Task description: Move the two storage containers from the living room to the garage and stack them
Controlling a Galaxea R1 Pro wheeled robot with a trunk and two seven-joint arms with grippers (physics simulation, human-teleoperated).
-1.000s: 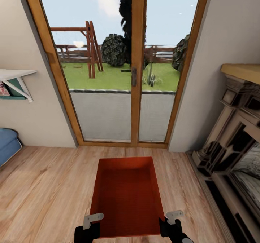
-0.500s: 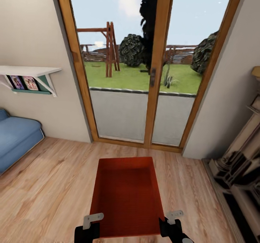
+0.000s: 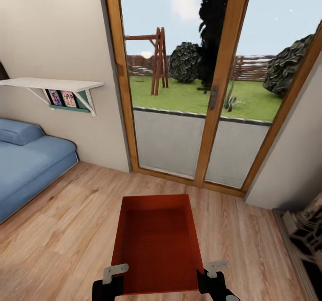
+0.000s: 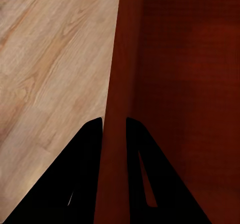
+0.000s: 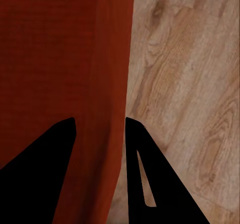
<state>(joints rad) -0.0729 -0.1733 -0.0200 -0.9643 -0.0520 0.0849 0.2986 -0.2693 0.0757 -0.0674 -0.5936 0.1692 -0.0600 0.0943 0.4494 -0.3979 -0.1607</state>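
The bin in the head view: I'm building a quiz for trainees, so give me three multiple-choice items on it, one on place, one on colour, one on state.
1. Where is the bin?
A. on the sofa
B. between the two grippers, above the wood floor
C. on the wall shelf

2. What colour is the bin?
A. orange-red
B. blue
C. white

3. How does the left gripper stand to the bin?
A. open, apart from it
B. resting inside on its base
C. shut on its side wall

Answers: 1 B, the bin sits between the left gripper and right gripper with floor planks around it. 2 A, its walls and base are orange-red. 3 C, in the left wrist view the wall runs between the two fingers.
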